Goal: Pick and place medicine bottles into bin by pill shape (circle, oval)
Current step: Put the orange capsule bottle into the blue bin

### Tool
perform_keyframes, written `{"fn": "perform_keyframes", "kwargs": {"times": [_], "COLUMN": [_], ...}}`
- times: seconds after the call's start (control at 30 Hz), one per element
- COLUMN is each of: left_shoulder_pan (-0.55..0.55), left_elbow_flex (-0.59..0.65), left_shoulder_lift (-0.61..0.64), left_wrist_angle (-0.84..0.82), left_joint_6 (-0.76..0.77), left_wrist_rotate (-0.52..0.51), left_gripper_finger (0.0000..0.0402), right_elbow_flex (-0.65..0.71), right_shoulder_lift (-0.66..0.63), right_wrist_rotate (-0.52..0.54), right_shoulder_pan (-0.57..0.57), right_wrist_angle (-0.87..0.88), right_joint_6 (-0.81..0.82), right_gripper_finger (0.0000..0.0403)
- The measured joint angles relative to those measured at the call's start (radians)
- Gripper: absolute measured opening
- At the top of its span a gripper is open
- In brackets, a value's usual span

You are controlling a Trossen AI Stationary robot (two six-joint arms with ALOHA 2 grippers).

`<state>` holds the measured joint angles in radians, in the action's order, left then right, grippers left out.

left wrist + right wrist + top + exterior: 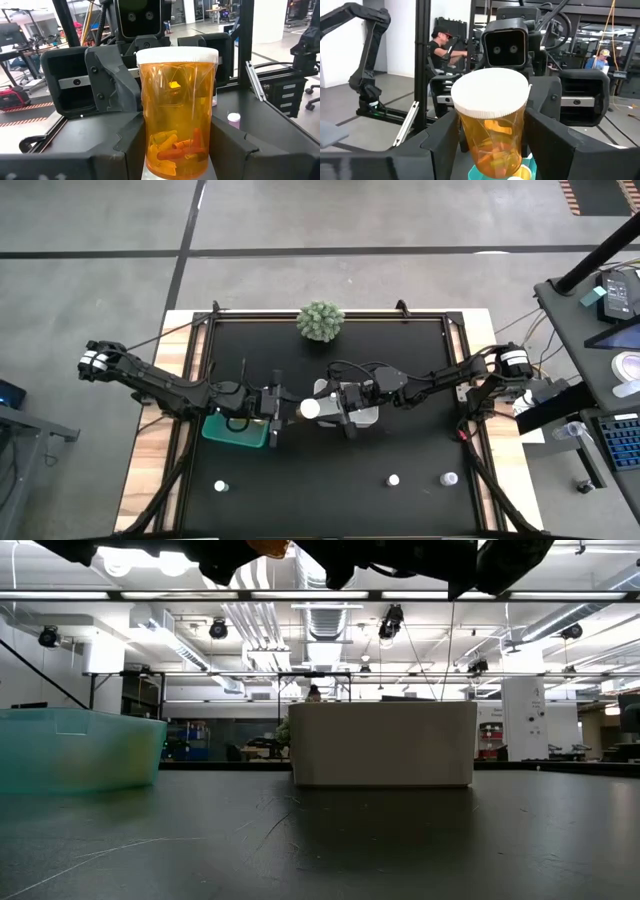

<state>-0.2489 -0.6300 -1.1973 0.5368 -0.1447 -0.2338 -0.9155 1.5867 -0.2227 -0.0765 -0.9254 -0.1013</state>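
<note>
The left pincer (285, 409) was clamped on an amber, clear-walled plastic medicine bottle with a round white cap (310, 408), one dark finger pressed to each side of its body. The bottle stood upright, cap on top, lifted clear of the black worktop (330, 460) near its middle. Through the amber wall showed a small heap of elongated orange and yellow pills at the bottom (they looked oblong rather than round).

The right pincer (328, 408) reached in from the opposite side and met the same bottle, face to face with the left one. It sat around the bottle's upper part, just under the cap, but I could not tell whether it was actually gripping or only enclosing it.

Below the left pincer lay a translucent teal rectangular plastic bin (215, 430), and under the right pincer a white rectangular plastic bin (368, 418). The two bins sat near each other, and the held bottle hung above the space between them.

Three more small white-capped bottles stood well apart along the near edge of the worktop: one on the left (221, 486), one right of centre (394, 479) and one farther right (449, 478). A green spiky ball plant (320, 321) rested at the far edge, in the middle.

Beyond the arms, a person in a dark top (440, 50) was visible in the room.
</note>
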Motion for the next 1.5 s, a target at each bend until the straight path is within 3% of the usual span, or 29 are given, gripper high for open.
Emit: {"fn": "perform_keyframes", "kwargs": {"times": [0.63,0.97,1.1,1.33,1.5], "left_shoulder_pan": [0.0,0.001,0.001,0.004,0.022], "left_elbow_flex": [0.0,0.0,0.0,-0.005,-0.009], "left_shoulder_lift": [0.0,-0.001,0.008,0.016,0.003], "left_wrist_angle": [0.004,-0.029,-0.104,-0.138,-0.153], "left_joint_6": [0.006,0.01,0.014,0.035,0.059], "left_wrist_rotate": [-0.009,-0.018,-0.018,-0.018,-0.014], "left_gripper_finger": [0.0161,0.0255,0.0274,0.0276,0.0276], "right_elbow_flex": [-0.001,-0.002,-0.002,-0.096,-0.152], "right_shoulder_lift": [0.0,-0.004,-0.04,-0.08,-0.07], "right_wrist_rotate": [0.047,0.057,0.052,0.057,0.075], "right_shoulder_pan": [0.0,0.007,0.022,0.036,0.036], "right_wrist_angle": [0.005,0.07,0.224,0.7,0.818], "right_joint_6": [-0.003,-0.001,0.026,0.065,0.064], "right_gripper_finger": [0.0151,0.0151,0.0151,0.0151,0.0151]}}
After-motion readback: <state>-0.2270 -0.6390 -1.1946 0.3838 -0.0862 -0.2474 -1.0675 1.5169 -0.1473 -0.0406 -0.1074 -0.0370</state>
